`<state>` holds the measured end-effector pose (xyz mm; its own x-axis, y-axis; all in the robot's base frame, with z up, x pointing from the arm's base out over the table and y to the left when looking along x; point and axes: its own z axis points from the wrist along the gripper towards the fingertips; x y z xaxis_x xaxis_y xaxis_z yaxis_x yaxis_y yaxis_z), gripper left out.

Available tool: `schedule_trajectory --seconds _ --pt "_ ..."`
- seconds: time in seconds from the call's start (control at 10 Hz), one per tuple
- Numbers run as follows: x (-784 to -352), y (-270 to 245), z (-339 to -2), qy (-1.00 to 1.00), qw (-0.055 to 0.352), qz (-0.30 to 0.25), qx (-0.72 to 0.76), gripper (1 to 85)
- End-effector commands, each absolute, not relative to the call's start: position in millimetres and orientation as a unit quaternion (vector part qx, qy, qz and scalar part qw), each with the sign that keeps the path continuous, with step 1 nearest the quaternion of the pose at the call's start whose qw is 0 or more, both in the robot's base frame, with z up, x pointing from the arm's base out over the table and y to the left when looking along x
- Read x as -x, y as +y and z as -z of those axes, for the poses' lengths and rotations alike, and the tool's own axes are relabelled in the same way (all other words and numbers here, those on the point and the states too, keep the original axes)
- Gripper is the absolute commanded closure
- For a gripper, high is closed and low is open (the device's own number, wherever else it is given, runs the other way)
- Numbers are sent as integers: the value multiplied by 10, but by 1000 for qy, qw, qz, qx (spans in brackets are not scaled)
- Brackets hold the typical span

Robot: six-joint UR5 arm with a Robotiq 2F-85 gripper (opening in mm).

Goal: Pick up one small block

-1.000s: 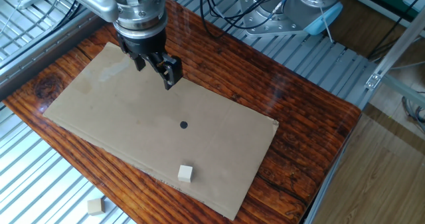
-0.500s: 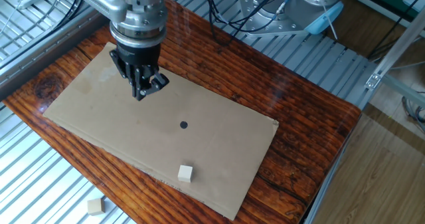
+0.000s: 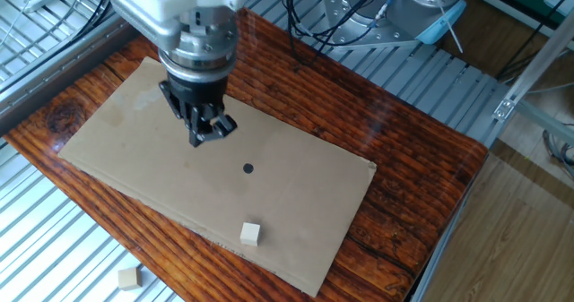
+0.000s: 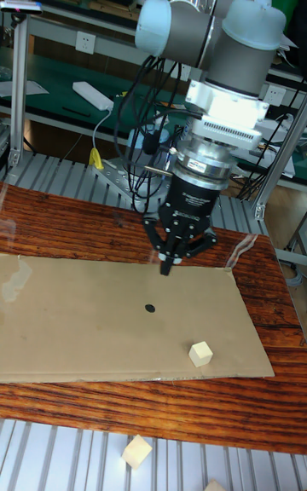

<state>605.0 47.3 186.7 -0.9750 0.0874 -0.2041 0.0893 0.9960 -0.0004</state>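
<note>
The small block point(image 3: 250, 234) is a pale wooden cube resting on the near edge of the cardboard sheet point(image 3: 134, 141); the tall fixed view shows this small block point(image 4: 200, 354) right of the black dot. My gripper point(image 3: 212, 132) hovers over the sheet's far part, up and left of the dot, well away from the block. In the tall fixed view my gripper point(image 4: 168, 262) points down, tilted to the left, well above the sheet. Its fingers are closed with nothing between them.
A black dot point(image 3: 248, 168) marks the sheet's middle. A second, flatter pale block point(image 3: 130, 279) lies off the table on the ribbed metal at front left, also seen as the flatter block point(image 4: 136, 451). Cables and the arm's base point(image 3: 421, 6) sit behind the table.
The gripper has turned about its vertical axis and shifted a little right and toward the dot. The blocks have not moved.
</note>
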Motion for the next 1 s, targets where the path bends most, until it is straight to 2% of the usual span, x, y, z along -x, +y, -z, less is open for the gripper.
schedule_trajectory --seconds 0.0,0.2,0.3,0.4,0.5,0.6,0.7,0.8,0.9 --pt "-6059 796 -1863 989 98 -44 -97 847" --pt "-6008 570 -1844 993 92 2 -80 847" --pt "-5849 458 -1824 995 63 27 -68 847" --pt "-5945 625 -1832 994 79 -7 -78 847" --pt "-6231 675 -1896 990 135 -16 -39 847" --pt "-6311 789 -1925 988 150 -37 -26 847" --pt "-6207 829 -1898 990 130 -45 -31 847" --pt "-6209 1152 -1947 983 124 -113 -71 847" --pt "-6265 1231 -1849 984 119 -115 -61 847"
